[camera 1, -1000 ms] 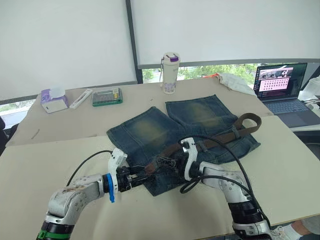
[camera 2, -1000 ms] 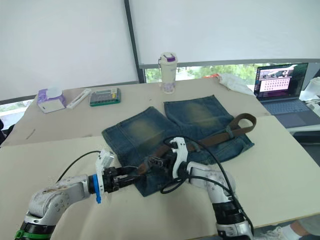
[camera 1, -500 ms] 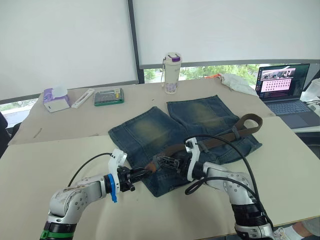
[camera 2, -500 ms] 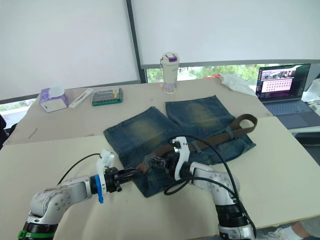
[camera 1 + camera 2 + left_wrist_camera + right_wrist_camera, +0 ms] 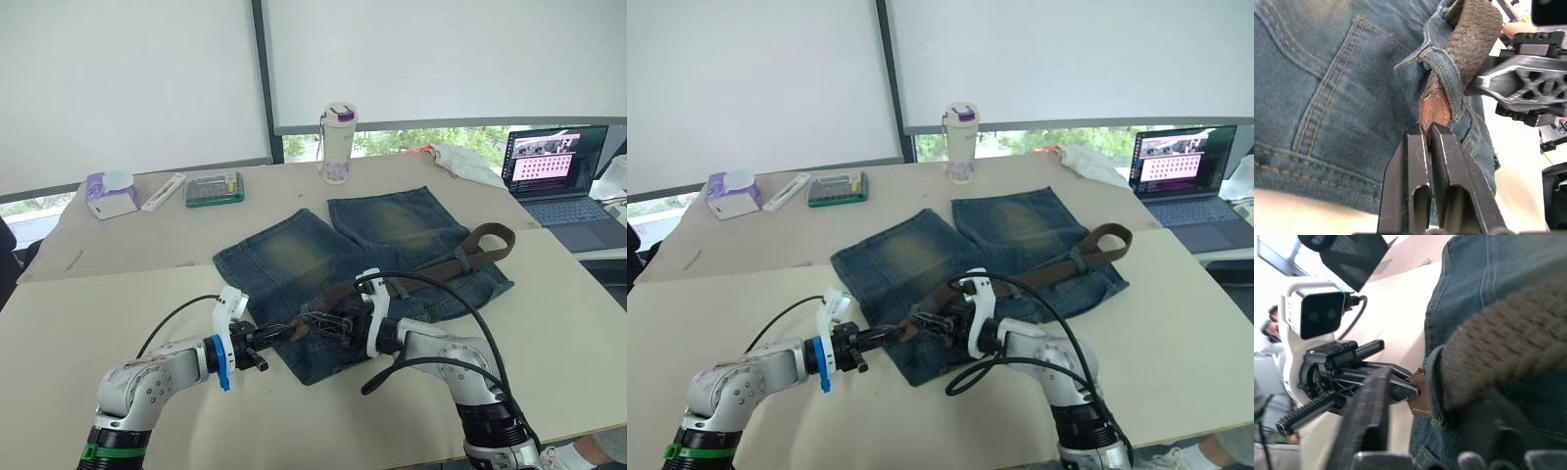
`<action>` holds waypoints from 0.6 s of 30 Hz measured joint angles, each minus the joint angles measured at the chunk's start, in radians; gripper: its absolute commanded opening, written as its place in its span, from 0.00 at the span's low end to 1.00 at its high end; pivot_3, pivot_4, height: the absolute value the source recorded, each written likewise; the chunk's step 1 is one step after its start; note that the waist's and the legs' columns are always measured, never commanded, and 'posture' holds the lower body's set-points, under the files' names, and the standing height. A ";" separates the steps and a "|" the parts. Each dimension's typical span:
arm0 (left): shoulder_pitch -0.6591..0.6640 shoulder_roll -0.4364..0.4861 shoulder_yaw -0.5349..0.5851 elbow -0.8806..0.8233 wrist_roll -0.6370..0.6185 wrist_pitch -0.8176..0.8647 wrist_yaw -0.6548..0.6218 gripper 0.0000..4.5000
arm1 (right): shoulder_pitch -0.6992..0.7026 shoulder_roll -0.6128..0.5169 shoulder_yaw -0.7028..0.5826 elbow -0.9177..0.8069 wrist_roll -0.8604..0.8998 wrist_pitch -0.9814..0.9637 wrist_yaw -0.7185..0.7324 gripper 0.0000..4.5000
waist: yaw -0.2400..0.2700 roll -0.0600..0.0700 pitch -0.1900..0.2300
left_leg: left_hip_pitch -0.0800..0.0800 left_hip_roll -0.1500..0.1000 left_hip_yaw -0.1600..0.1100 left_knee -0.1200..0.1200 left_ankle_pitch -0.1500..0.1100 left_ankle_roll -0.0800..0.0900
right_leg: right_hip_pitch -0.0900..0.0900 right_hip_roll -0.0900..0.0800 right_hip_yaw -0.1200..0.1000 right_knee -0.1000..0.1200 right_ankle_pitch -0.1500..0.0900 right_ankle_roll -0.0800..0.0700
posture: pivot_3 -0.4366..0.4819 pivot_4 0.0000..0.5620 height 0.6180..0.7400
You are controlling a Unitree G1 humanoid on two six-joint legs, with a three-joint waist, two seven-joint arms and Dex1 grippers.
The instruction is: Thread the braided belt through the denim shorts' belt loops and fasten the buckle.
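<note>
The braided belt [image 5: 421, 274] is laid across the waistband of the denim shorts [image 5: 323, 264], which are spread flat on the near table [image 5: 118, 323] with the legs pointing toward the window. The belt's far end is curled into a loop [image 5: 487, 241] at the right edge of the shorts; its reddish tip [image 5: 1434, 108] is poked out through a belt loop [image 5: 1447, 81] at the near left corner of the waistband. The tip is pinched between the narrowly closed fingers of the left gripper [image 5: 1429, 131], seen clearly in the left wrist view, with the braided strap bunched just behind the loop. The right gripper [image 5: 338, 324] is positioned just beside the same loop, over the belt on the waistband; its fingers are not closed on the strap. A back pocket with yellow stitching [image 5: 1327, 93] is seen next to the loop. The buckle cannot be made out. Farther out, a tall cup with a purple lid [image 5: 335, 143] is stood on the far table, with a green-framed case of small tools, a white flat stick-like item [image 5: 161, 192] and a tissue box [image 5: 109, 194] to its left. A white crumpled cloth [image 5: 468, 163] and an open laptop [image 5: 556, 176] are placed to the right.
</note>
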 measured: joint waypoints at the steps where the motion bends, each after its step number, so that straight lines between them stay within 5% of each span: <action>1: 0.000 0.016 -0.001 0.016 0.013 -0.013 -0.011 0.00 | 0.001 -0.059 0.024 -0.031 -0.041 -0.015 0.009 0.69 | 0.001 0.000 0.000 | 0.000 -0.001 0.000 0.000 0.000 -0.001 | 0.000 0.000 0.000 0.000 0.000 0.000 | 0.48 0.27 1.00; 8: -0.052 0.177 0.001 0.239 0.140 -0.175 -0.143 0.00 | 0.019 -0.254 0.157 -0.155 -0.234 -0.087 0.057 0.69 | -0.010 -0.002 0.000 | 0.001 0.004 0.001 -0.001 0.001 -0.003 | 0.000 0.003 -0.001 -0.002 0.000 -0.001 | 0.48 0.27 1.00; 18: -0.220 0.391 0.020 0.729 0.348 -0.440 -0.319 0.00 | -0.078 -0.038 0.222 0.137 -0.417 -0.178 -0.014 0.01 | -0.017 -0.008 -0.004 | 0.004 0.005 0.002 -0.001 0.001 -0.003 | -0.001 0.003 -0.003 0.000 0.001 -0.004 | 0.48 0.27 1.00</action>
